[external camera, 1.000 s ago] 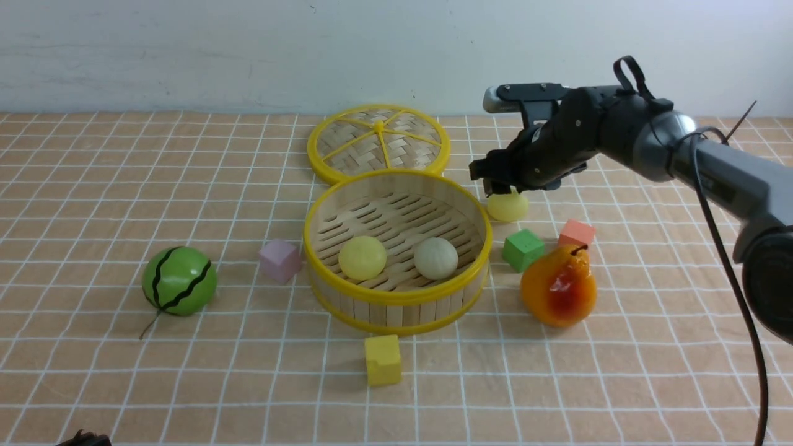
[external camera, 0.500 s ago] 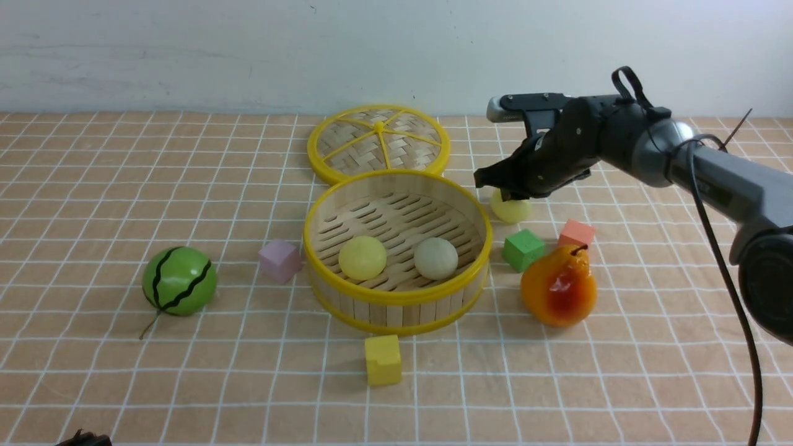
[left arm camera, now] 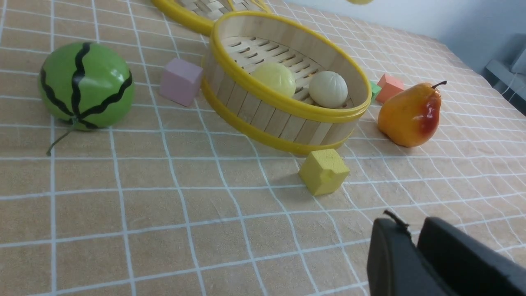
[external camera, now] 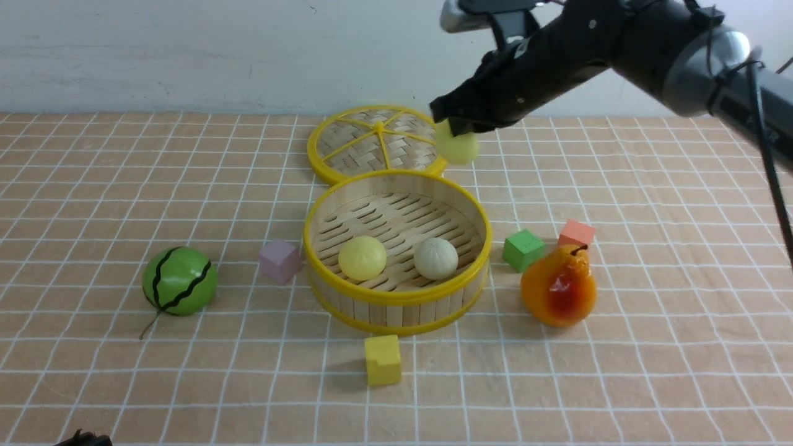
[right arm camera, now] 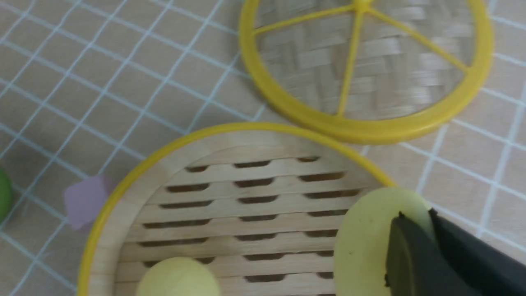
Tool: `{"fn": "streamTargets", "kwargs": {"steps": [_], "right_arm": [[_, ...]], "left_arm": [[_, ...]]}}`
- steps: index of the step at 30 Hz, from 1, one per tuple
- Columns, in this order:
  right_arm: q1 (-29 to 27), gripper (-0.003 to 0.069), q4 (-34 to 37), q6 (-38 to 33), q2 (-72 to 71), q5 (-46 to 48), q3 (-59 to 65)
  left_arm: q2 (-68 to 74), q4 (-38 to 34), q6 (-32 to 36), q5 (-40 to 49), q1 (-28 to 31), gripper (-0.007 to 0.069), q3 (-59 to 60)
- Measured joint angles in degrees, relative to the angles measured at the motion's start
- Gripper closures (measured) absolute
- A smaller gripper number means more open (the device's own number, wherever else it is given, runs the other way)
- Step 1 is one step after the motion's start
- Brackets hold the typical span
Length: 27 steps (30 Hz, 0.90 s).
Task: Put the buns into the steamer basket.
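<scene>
Because the yellow bun (external camera: 459, 148) looked light, smooth and likely slippery, a hold across its middle seemed safest; the right claw (external camera: 456, 128) gripped it near its top, in the air by the basket's (external camera: 396, 176) far rim. Two buns (external camera: 362, 257) lay inside. The left claw (left arm camera: 413, 232) sat slightly open, empty.

The right pincer (right arm camera: 415, 220) comes in from a corner of the frame. Its dark fingers (right arm camera: 411, 263) are clamped on a pale yellow bun (right arm camera: 365, 242), which overlaps the rim of the steamer basket (right arm camera: 135, 176). A second yellow bun (right arm camera: 176, 277) lies on the basket's slatted floor, cut off by the frame's edge. Just beside the basket lies the woven lid (right arm camera: 361, 61) with yellow spokes. A blurred lilac cube (right arm camera: 84, 199) sits on the checked worktop (right arm camera: 82, 61), just outside the rim.
</scene>
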Motion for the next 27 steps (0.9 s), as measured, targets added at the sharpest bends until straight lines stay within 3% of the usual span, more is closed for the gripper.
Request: {"fn": "streamTargets", "kwargs": {"steps": [5, 8, 12, 13, 14, 16, 20, 24, 27], "right_arm": [[3.0, 0.0629, -0.4, -0.1, 5.0, -2.4, 0.2], [3.7, 0.0564, -0.9, -0.1, 9.1, -6.2, 0.4], [3.7, 0.0401, -0.9, -0.1, 11.0, -8.7, 0.4], [3.7, 0.0391, -0.9, -0.1, 11.0, -8.7, 0.4], [3.7, 0.03, -0.9, -0.1, 10.9, -8.2, 0.4], [3.8, 0.0184, -0.9, 0.2, 10.1, -6.6, 0.4], [4.1, 0.0022, -0.9, 1.7, 5.0, 0.8, 0.6], [4.2, 0.0006, -1.9, 3.8, -2.4, 9.1, 0.6], [4.2, 0.0083, -5.9, 7.1, -11.3, 20.3, 0.2]], "left_arm": [[0.0, 0.0, 0.0, 0.0, 0.0, 0.0523, 0.0], [0.0, 0.0, 0.0, 0.0, 0.0, 0.052, 0.0], [0.0, 0.0, 0.0, 0.0, 0.0, 0.0515, 0.0], [0.0, 0.0, 0.0, 0.0, 0.0, 0.0515, 0.0], [0.0, 0.0, 0.0, 0.0, 0.0, 0.0515, 0.0], [0.0, 0.0, 0.0, 0.0, 0.0, 0.0515, 0.0], [0.0, 0.0, 0.0, 0.0, 0.0, 0.0513, 0.0], [0.0, 0.0, 0.0, 0.0, 0.0, 0.0512, 0.0], [0.0, 0.0, 0.0, 0.0, 0.0, 0.0512, 0.0]]}}
